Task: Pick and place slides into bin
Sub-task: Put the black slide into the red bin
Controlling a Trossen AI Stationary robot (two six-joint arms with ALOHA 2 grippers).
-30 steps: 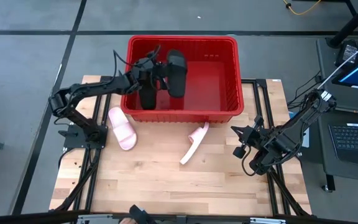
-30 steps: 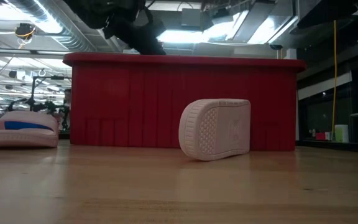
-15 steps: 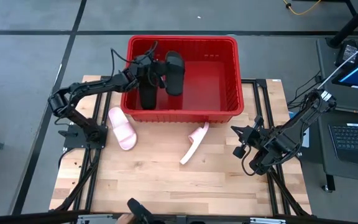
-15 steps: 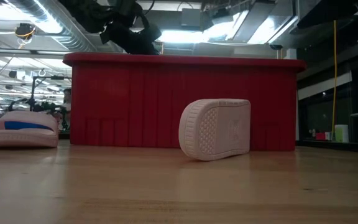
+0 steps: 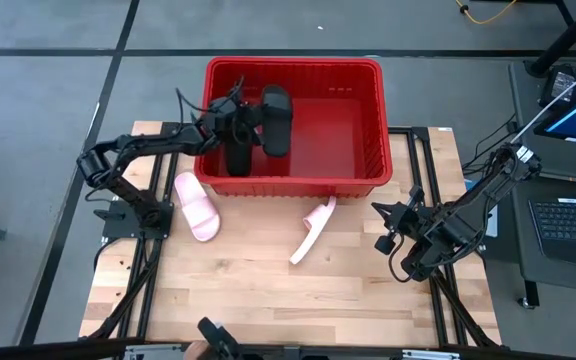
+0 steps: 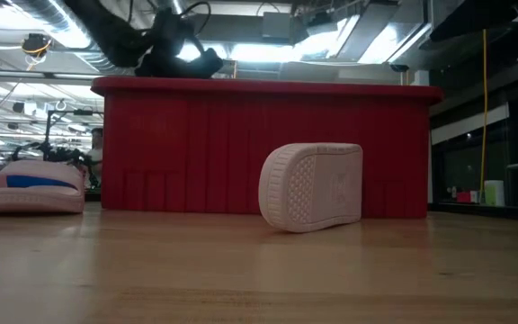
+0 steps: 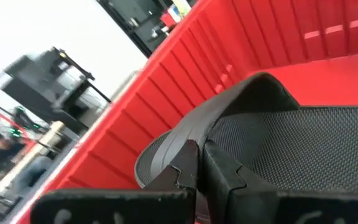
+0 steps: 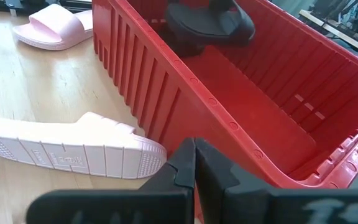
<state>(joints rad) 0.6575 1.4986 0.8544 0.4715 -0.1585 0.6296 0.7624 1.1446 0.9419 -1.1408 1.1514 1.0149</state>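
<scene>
The red bin [image 5: 363, 150] stands at the table's far edge. My left gripper [image 5: 250, 122] reaches in over its left wall and is shut on a black slide [image 5: 276, 118]; this slide [image 8: 211, 20] also shows in the right wrist view. A second black slide [image 5: 238, 156] lies in the bin by the left wall. One pink slide [image 5: 196, 206] lies flat on its sole left of the bin. The other pink slide [image 5: 312, 232] stands on its side edge in front of the bin. My right gripper [image 5: 392, 236] waits shut at the table's right side, holding nothing. My left gripper pinches the black slide between its two fingers at its side edge by the strap [image 7: 194, 134]. The fingers come nearly level from the table's left and lie across the slide. The slide sits tilted inside the bin. Whether it touches the floor does not show.
The bin's right half [image 5: 343, 135] shows bare red floor. Open wood lies in front of the pink slides toward the near edge [image 5: 288, 300]. A laptop [image 5: 568, 225] and cables sit off the table's right side.
My left gripper, still shut on the black slide, has sunk lower into the bin and shifted toward the bin's left wall. The slide has gone with it. The pink slides and my right arm have kept still.
</scene>
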